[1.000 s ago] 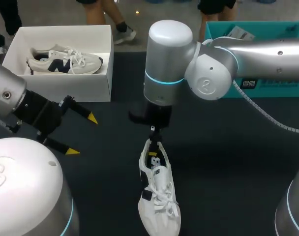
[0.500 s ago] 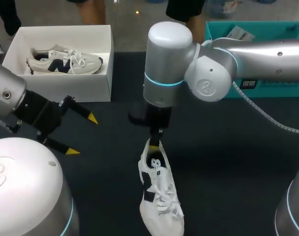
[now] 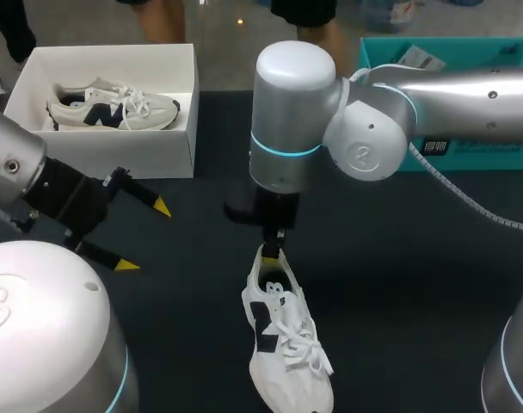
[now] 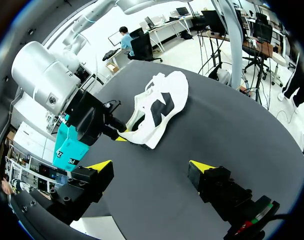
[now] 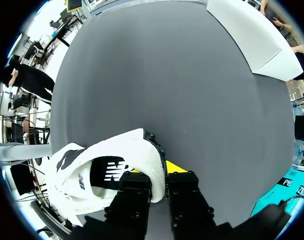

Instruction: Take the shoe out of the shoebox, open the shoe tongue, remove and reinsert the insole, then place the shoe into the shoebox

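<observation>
Near the middle of the tabletop, head view: the shoe lies out of the shoebox, opening and laces up. Its long axis runs from the heel, under the right gripper, toward the near edge, with the toe angled slightly right. The right arm comes straight down on the heel. The left gripper sits well apart to the shoe's left, near the left edge, spread wide and holding nothing. The shoebox stands at the far left corner with a second shoe in it. I cannot tell whether the heel is lifted off the tabletop.

Left wrist view: the shoe is ahead of the wide-open left gripper with bare tabletop between them. Its side panel faces this camera. The right gripper is on the heel end.

Right wrist view: the right gripper is narrow and pinches the heel collar, one finger inside the shoe and one outside at the back. The shoe extends away to one side of the fingers.

Judgement: taking the shoe out looks done, and the tongue is next. The right gripper anchors the heel, so the free left arm is the one to work. The tongue lies along the shoe's axis, toeward of the heel grip. The left gripper would have to cross rightward to reach it.
</observation>
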### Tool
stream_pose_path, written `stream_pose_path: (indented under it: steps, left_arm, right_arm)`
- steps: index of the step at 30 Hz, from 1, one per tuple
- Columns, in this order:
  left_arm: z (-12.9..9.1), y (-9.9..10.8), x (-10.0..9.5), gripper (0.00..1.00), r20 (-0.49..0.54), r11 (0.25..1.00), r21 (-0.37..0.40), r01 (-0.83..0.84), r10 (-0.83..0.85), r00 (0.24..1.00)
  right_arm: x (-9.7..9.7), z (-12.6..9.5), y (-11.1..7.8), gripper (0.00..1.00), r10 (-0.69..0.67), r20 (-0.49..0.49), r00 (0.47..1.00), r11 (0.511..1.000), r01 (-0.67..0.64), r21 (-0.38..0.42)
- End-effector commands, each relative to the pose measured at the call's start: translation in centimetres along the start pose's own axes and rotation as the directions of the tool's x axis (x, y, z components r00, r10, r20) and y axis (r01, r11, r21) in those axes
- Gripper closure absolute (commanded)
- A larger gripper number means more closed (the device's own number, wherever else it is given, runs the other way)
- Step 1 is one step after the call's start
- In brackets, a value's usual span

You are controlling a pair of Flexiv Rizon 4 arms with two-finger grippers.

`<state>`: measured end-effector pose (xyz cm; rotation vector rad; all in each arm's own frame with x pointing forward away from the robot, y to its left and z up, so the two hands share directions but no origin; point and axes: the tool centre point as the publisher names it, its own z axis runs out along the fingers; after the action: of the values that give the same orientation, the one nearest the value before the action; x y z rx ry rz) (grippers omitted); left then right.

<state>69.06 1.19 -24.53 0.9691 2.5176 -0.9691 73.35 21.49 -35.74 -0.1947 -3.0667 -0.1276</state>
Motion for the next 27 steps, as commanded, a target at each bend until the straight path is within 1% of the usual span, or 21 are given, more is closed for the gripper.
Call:
stream_pose_path:
  steps: [1,4,8,14,17,20,22,23,24,27]
  left_arm:
    - [0.0,-0.1,0.0,0.00,-0.002,1.000,-0.002,0.000,0.000,1.000]
    - [0.0,-0.1,0.0,0.00,-0.002,1.000,-0.002,0.000,0.000,1.000]
    - [0.0,-0.1,0.0,0.00,-0.002,1.000,-0.002,0.000,0.000,1.000]
    - [0.0,-0.1,0.0,0.00,-0.002,1.000,-0.002,0.000,0.000,1.000]
    - [0.0,-0.1,0.0,0.00,-0.002,1.000,-0.002,0.000,0.000,1.000]
    - [0.0,-0.1,0.0,0.00,-0.002,1.000,-0.002,0.000,0.000,1.000]
    - [0.0,-0.1,0.0,0.00,-0.002,1.000,-0.002,0.000,0.000,1.000]
    - [0.0,-0.1,0.0,0.00,-0.002,1.000,-0.002,0.000,0.000,1.000]
    - [0.0,-0.1,0.0,0.00,-0.002,1.000,-0.002,0.000,0.000,1.000]
    - [0.0,-0.1,0.0,0.00,-0.002,1.000,-0.002,0.000,0.000,1.000]
  right_arm:
    - [0.7,-1.4,-0.3,1.00,0.004,0.025,1.000,1.000,-0.004,0.004]
    - [0.8,-2.6,-0.5,1.00,0.007,0.050,0.999,1.000,-0.008,0.007]
    - [0.6,-4.9,-0.9,1.00,0.005,0.086,0.996,1.000,-0.007,0.025]
    - [-0.3,-9.8,-1.8,1.00,0.011,0.145,0.989,0.998,-0.020,0.063]
    - [-0.9,-12.4,-2.4,1.00,0.006,0.157,0.988,0.997,-0.018,0.072]
    - [-1.5,-14.5,-3.1,1.00,0.005,0.173,0.985,0.996,-0.021,0.092]
    - [-1.8,-16.4,-3.5,1.00,0.006,0.183,0.983,0.995,-0.023,0.094]
    - [-2.0,-17.0,-3.7,1.00,0.008,0.195,0.981,0.995,-0.027,0.098]
    - [-2.3,-18.1,-3.9,1.00,0.009,0.206,0.979,0.993,-0.032,0.112]
    - [-2.8,-20.1,-4.2,1.00,0.005,0.228,0.974,0.991,-0.035,0.127]
